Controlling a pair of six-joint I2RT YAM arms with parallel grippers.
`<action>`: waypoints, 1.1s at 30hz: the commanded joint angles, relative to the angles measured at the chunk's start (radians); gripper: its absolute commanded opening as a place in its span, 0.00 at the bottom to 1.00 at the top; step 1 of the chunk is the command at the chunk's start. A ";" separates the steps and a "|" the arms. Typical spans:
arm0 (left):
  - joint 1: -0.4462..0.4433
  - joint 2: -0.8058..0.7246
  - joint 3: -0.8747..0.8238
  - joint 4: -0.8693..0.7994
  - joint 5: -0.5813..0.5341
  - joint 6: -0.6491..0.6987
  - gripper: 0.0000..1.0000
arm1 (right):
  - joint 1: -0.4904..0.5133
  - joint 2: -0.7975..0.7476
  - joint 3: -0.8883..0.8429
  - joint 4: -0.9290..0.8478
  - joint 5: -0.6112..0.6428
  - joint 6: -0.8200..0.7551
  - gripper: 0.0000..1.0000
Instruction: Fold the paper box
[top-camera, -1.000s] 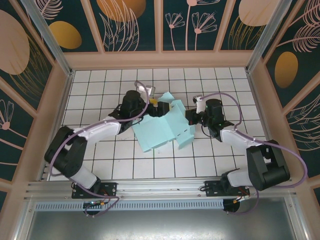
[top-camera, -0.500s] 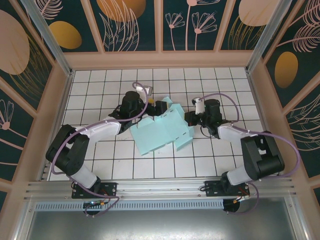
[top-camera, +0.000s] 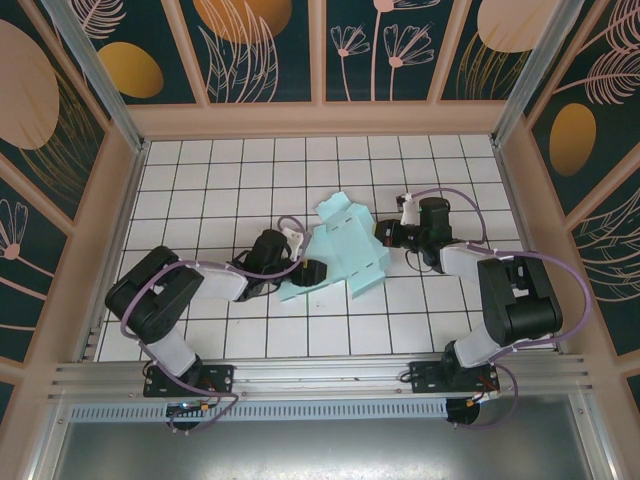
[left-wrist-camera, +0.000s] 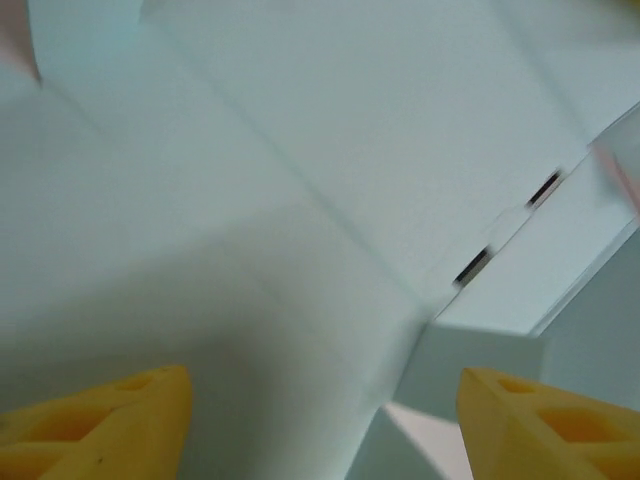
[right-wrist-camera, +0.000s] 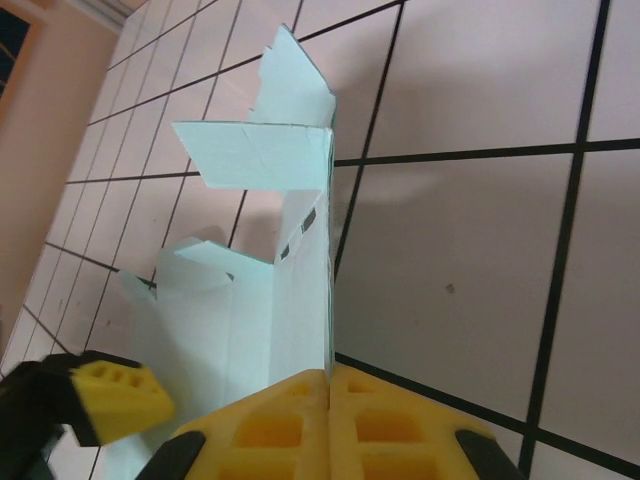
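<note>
The paper box (top-camera: 345, 250) is a pale mint-blue die-cut sheet, partly folded, lying mid-table. My right gripper (top-camera: 387, 236) holds its right edge. In the right wrist view the yellow fingers (right-wrist-camera: 290, 420) press together on a thin upright panel of the paper box (right-wrist-camera: 290, 300), and my right gripper (right-wrist-camera: 329, 385) is shut on it. My left gripper (top-camera: 311, 272) sits at the sheet's near-left corner. In the left wrist view its yellow fingertips (left-wrist-camera: 110, 415) stand wide apart, so my left gripper (left-wrist-camera: 323, 400) is open, with the paper box (left-wrist-camera: 300, 200) close ahead.
A white tiled floor (top-camera: 220, 180) lies inside a wooden frame with patterned walls (top-camera: 320, 110). Free tiles surround the sheet on all sides. The left gripper's yellow finger (right-wrist-camera: 112, 395) shows low on the left in the right wrist view.
My left arm has drawn back from the sheet's far-left side to its near-left corner, and its jaws have narrowed. The sheet has bunched into a smaller shape. The right gripper has kept its pinch.
</note>
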 joint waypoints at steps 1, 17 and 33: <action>0.002 0.010 0.003 0.107 0.025 -0.037 0.67 | -0.003 0.020 -0.015 0.055 -0.070 0.017 0.11; 0.003 0.050 0.015 0.079 -0.004 -0.034 0.67 | 0.028 -0.012 -0.048 -0.048 0.023 -0.093 0.27; 0.003 -0.052 -0.026 0.220 -0.064 -0.113 0.84 | 0.046 -0.095 -0.044 -0.100 0.092 -0.179 0.00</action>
